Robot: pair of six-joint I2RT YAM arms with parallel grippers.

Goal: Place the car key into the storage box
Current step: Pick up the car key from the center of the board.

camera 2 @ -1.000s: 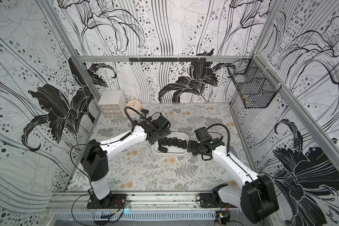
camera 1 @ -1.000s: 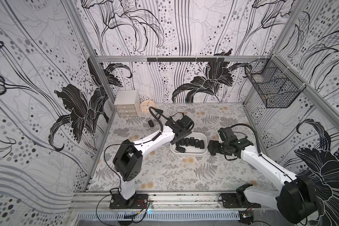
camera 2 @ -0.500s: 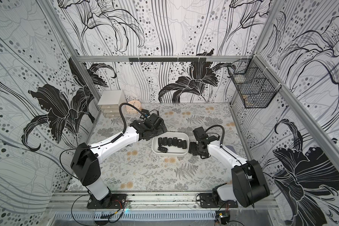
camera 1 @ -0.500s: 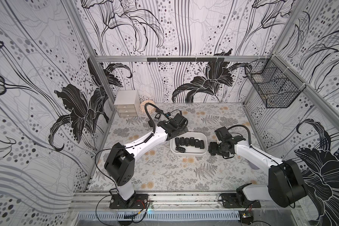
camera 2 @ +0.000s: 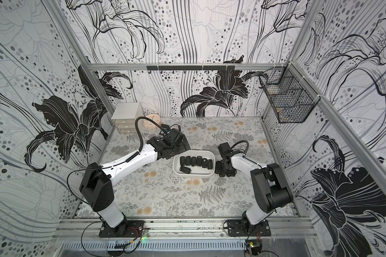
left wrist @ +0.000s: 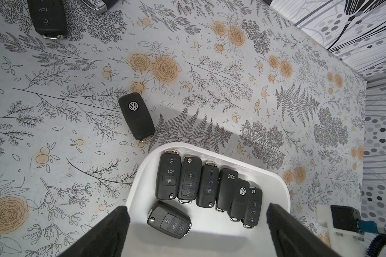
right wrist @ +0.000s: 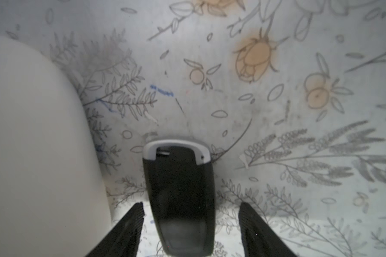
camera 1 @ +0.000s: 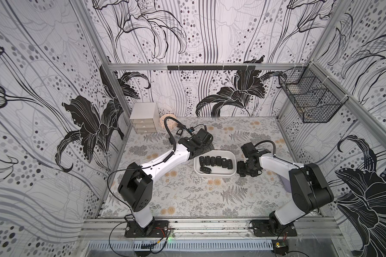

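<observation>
The car key (right wrist: 178,195), black with a silver cap, lies flat on the floral table (right wrist: 276,111), and only my right wrist view shows it. In both top views my own right gripper (camera 1: 245,170) covers it. The wrist view also shows that the key lies between my right fingers (right wrist: 129,222) with a strip of table on each side, so my right gripper (right wrist: 191,205) stands open around it and grips nothing.

Just beside the key rises the white wall of the storage box (right wrist: 31,133). The top views place the two: my right gripper (camera 2: 223,170) sits low at about 3 o'clock of the storage box (camera 1: 214,175), close to its short end, so the key is outside the box, on the table.

My left wrist view looks into the storage box (left wrist: 276,184). It holds six black keys in a row (left wrist: 207,187) and a seventh (left wrist: 168,220) lying crosswise in front of them. A loose key with a round badge (left wrist: 136,116) lies on the table just past the rim.

My left gripper (left wrist: 196,207) is spread wide and empty. In a top view my left gripper (camera 1: 201,144) hangs at about 11 o'clock of the box.
</observation>
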